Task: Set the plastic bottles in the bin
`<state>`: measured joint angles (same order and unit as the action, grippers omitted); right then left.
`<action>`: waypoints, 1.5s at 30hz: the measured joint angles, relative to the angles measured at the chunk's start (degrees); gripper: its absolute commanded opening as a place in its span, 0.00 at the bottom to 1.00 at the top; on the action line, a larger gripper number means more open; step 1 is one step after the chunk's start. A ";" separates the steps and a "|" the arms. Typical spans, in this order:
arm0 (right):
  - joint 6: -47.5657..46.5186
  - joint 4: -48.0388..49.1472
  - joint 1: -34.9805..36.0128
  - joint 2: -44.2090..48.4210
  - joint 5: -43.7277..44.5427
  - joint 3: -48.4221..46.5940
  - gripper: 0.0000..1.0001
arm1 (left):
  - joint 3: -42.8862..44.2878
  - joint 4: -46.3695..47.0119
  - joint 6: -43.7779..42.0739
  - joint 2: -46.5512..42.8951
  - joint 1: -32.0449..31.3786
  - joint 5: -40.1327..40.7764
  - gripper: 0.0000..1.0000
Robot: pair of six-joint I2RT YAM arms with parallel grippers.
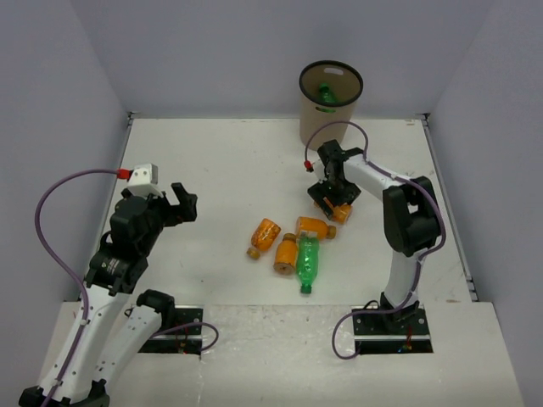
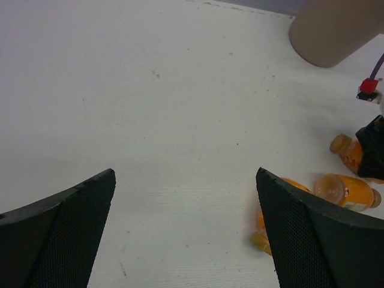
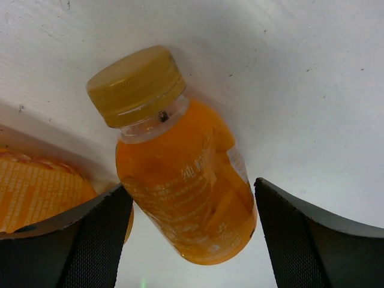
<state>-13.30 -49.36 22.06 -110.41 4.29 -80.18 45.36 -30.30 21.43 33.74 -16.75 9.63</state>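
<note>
1. 3 orange bottles (image 1: 265,236) + 1 green bottle (image 1: 308,263) are clustered centrally, nr R gripper (image 3: 190,185).
2. R gripper is set astride a 4th orange bottle (image 3: 174,150); grip can't be told. L gripper (image 2: 186,174) is spread wide, empty.
3. 2nd green bottle (image 1: 326,93) is seen in bin (image 1: 316,127), at far edge of white table (image 1: 212,161); grey walls (image 1: 212,51).

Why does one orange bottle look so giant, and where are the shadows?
Right wrist view: the orange bottle fills the frame because the camera is close, with a grey shadow beside its cap; top view: even light, faint shadows; left wrist view: the bin is cropped.
</note>
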 measured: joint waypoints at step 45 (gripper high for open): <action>9.92 19.54 -8.76 -18.34 6.71 -55.15 0.99 | 0.00 0.09 -0.07 1.60 -0.20 -0.13 1.00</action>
<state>-3.38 -29.82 13.30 -128.75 11.00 -135.33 45.36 -30.22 21.37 35.33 -16.95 9.50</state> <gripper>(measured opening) 0.987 0.997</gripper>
